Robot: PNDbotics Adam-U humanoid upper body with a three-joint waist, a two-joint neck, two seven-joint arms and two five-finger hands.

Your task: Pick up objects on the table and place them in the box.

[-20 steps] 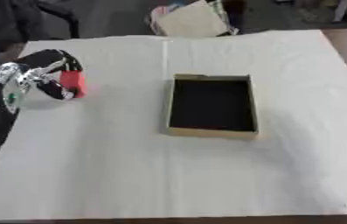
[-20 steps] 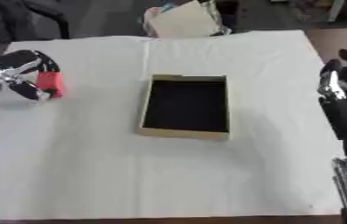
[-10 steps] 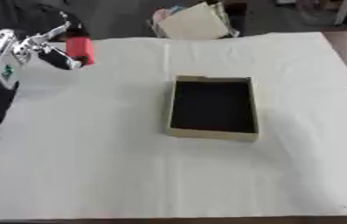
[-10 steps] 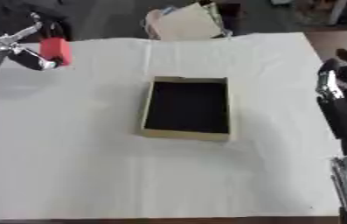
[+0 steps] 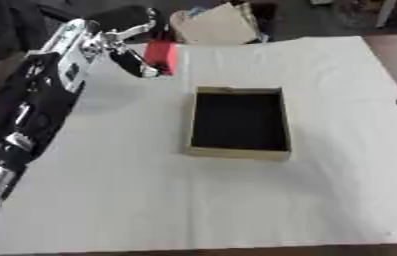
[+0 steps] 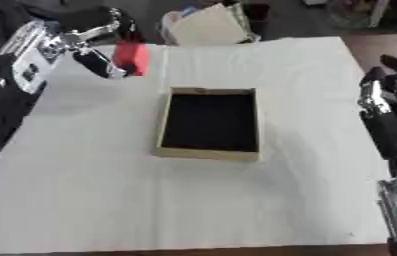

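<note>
Red block (image 5: pixel 161 56) was held aloft in the left robot hand (image 5: pixel 130 42), just left of the box (image 5: pixel 239 122), which looked empty; placing remained. Right robot hand (image 6: pixel 385 95) idled, fingers relaxed.

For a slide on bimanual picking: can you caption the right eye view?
Left robot hand holds a red block above the table, left of the open box; right robot hand idles.
</note>
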